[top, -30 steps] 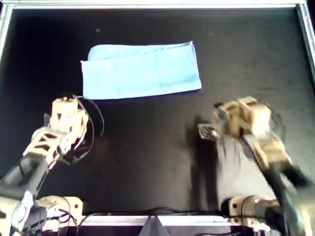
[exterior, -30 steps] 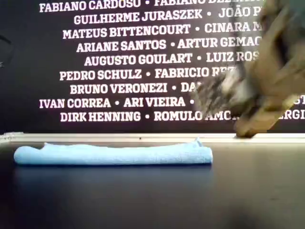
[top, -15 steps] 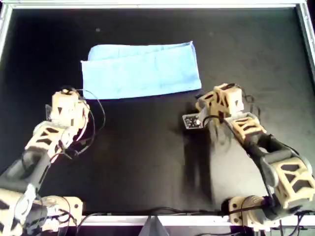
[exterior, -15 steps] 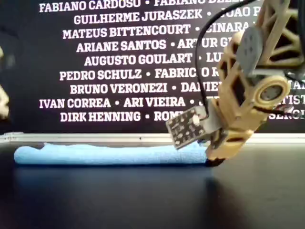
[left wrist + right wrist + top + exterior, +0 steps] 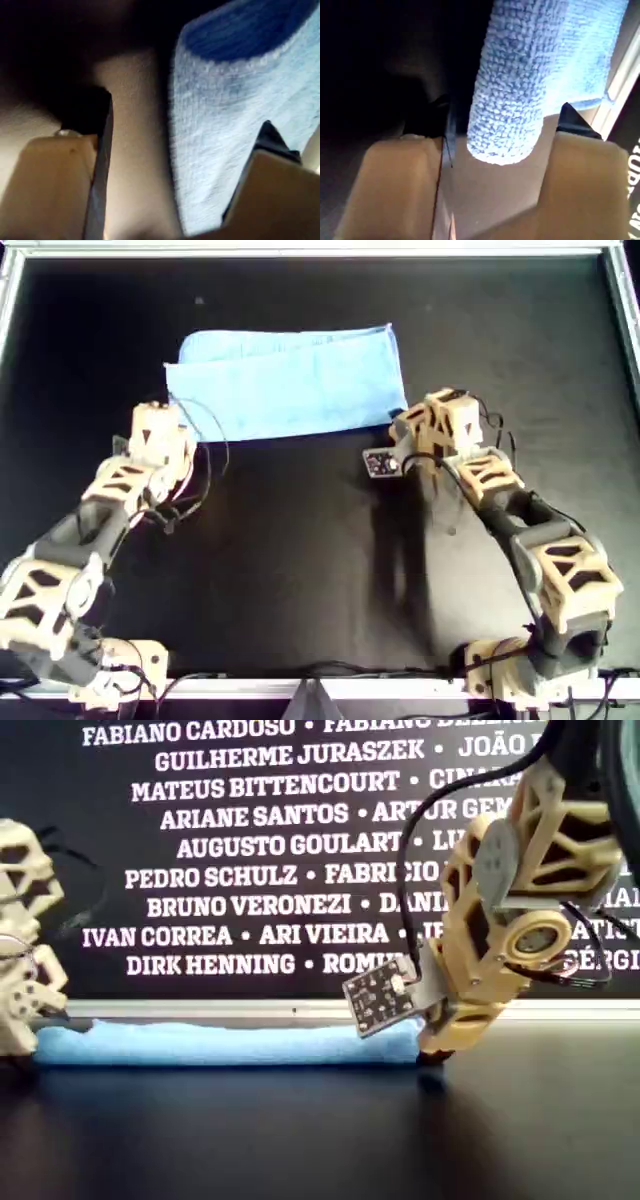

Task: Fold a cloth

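Now both arms have closed in on the near corners of the folded cloth.

We see the thin light-blue ribbed microfibre cloth (image 5: 287,384), folded to a strip, at the overhead view's far centre; the left gripper (image 5: 175,200) and right gripper (image 5: 495,165), jaws apart, straddle its near edge, so a second fold looks imminent.

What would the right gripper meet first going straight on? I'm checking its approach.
The cloth: its folded corner already lies between the open fingers of the right gripper, so it likely meets that first.
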